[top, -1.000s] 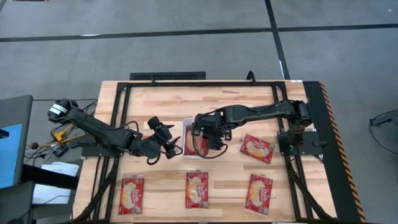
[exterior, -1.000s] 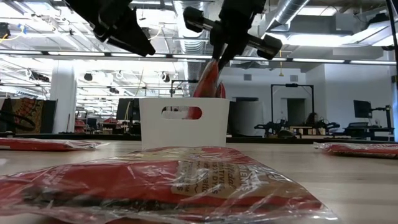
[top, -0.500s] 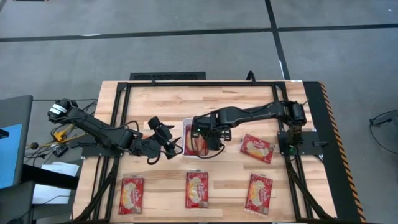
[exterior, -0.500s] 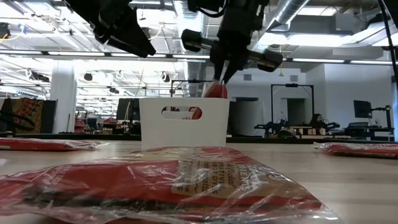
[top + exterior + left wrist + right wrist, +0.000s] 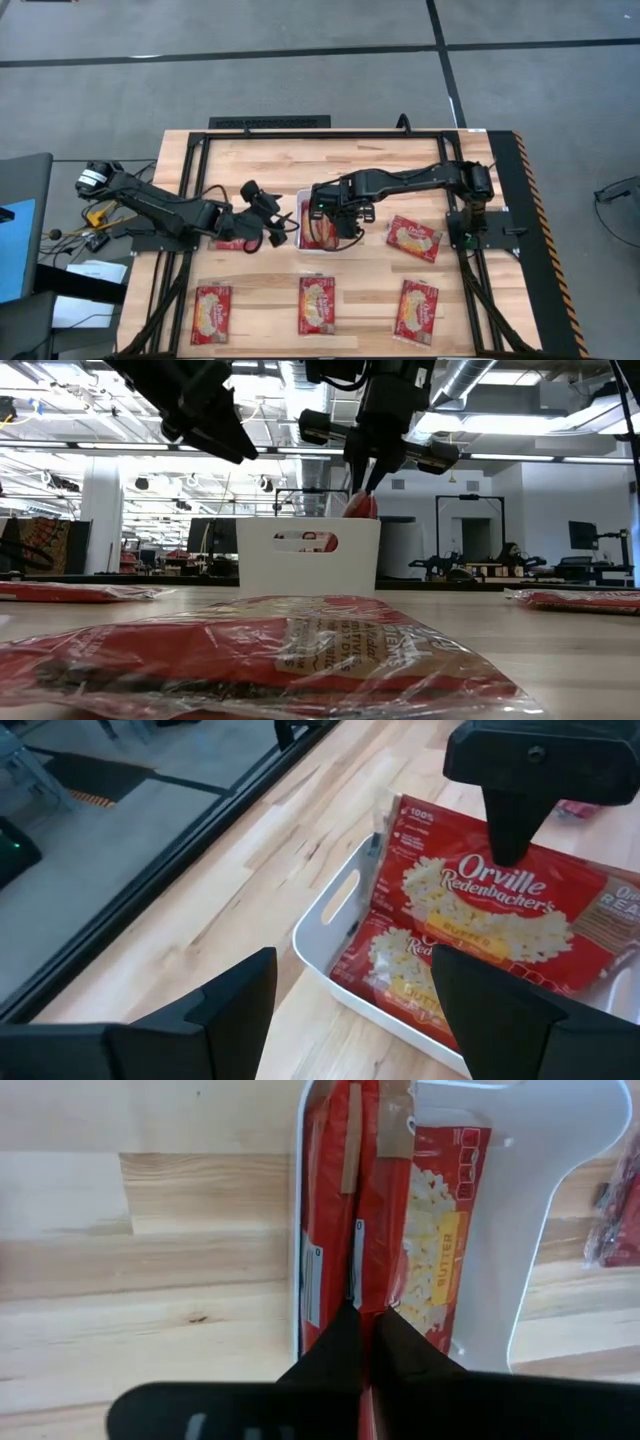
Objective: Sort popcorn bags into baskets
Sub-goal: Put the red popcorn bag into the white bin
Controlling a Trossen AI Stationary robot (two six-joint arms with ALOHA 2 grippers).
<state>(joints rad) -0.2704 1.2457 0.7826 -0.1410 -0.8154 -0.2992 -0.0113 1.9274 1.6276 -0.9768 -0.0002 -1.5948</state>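
We count five popcorn bags lying flat on the counter (image 5: 260, 160), one basket (image 5: 303, 196) with several more bags inside, and two robot arms.

From above, the right gripper (image 5: 335, 222) covers most of the basket (image 5: 303, 196), so we cannot count the popcorn bags (image 5: 470, 905) inside. In the low view, the nearest packet (image 5: 270, 650) is blurred and cut off. We cannot read the far bags' (image 5: 413, 238) print.
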